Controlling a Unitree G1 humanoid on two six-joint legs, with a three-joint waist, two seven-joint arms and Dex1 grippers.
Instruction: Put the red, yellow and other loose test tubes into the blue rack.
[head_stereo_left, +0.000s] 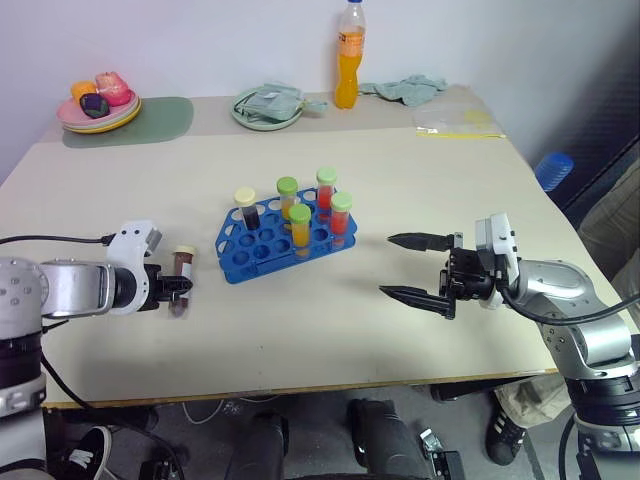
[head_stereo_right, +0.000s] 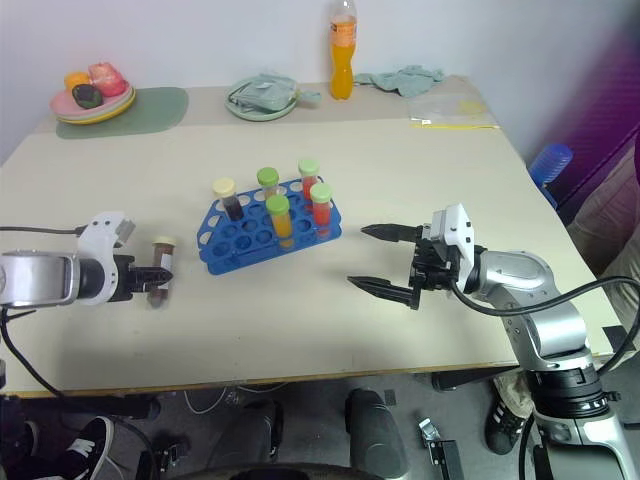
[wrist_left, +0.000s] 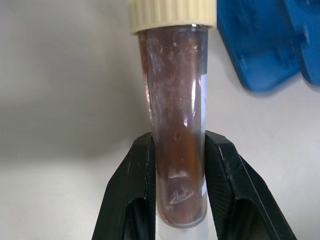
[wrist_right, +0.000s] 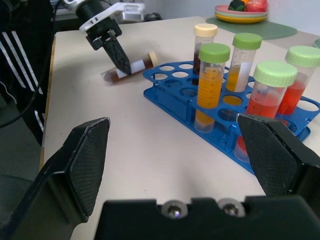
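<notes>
- Left eye view: you've got five capped tubes standing in the blue rack (head_stereo_left: 283, 236) already, four with green caps holding orange or red liquid and one cream-capped dark one. Most holes are open. Your left gripper (head_stereo_left: 178, 291) is clamped on a brown tube (head_stereo_left: 182, 275), cream cap, just off the rack's left end and low over the table (head_stereo_left: 320, 330). I'd call it the last loose tube, since I can't spot another lying around. So you're mostly done: carry it over and drop it in a free hole.
- Right eye view: same scene. Your right gripper (head_stereo_right: 383, 260) hangs to the right of the rack, fingers spread wide with nothing between them.
- Left wrist view: this is the grip close-up the head cams can't give you. Both black fingers (wrist_left: 131, 185) pinch the tube's lower half, cap end pointing away, and a blue rack corner sits beyond it.
- Right wrist view: side-on look from the other end. Here the held tube looks tilted nearly flat to the tabletop, and whether it's touching the surface I can't tell. You'll need to stand it upright first.
</notes>
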